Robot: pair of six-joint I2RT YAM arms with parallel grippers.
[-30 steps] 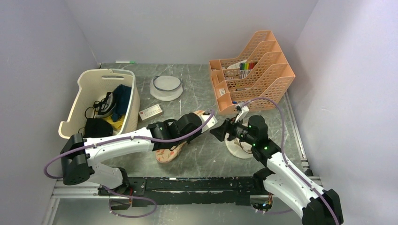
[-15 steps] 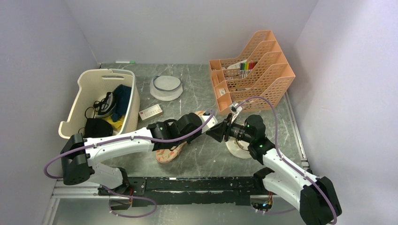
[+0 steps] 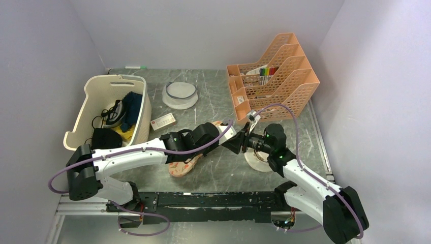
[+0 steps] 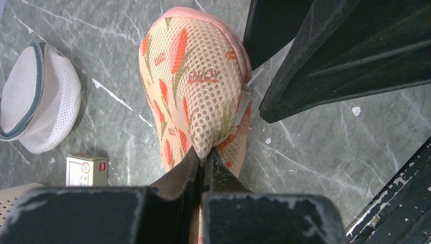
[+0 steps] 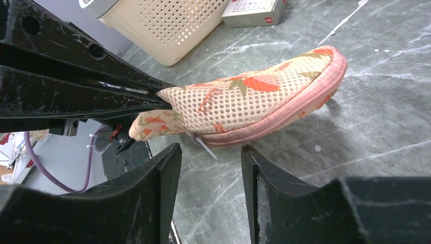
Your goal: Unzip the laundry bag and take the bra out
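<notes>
Indoors, marbled table (image 3: 213, 99), pale walls (image 3: 203, 30); left gripper (image 4: 202, 161) pinching laundry bag (image 4: 198, 86), right gripper (image 5: 211, 150) agape.

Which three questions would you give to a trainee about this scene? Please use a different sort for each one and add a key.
1. True or false: the left gripper is shut on the mesh of the laundry bag.
2. Choose one. Close to the zip pull, the right gripper is: A) shut on the pull; B) open and holding nothing; C) carrying a small box.
3. Short answer: can the bra be seen in any view?

Key
1. True: its fingers pinch the fabric at the near end of the bag.
2. B: the jaws stand apart.
3. No. The part of the bag's pink zip that shows looks closed, and no bra shows.
</notes>
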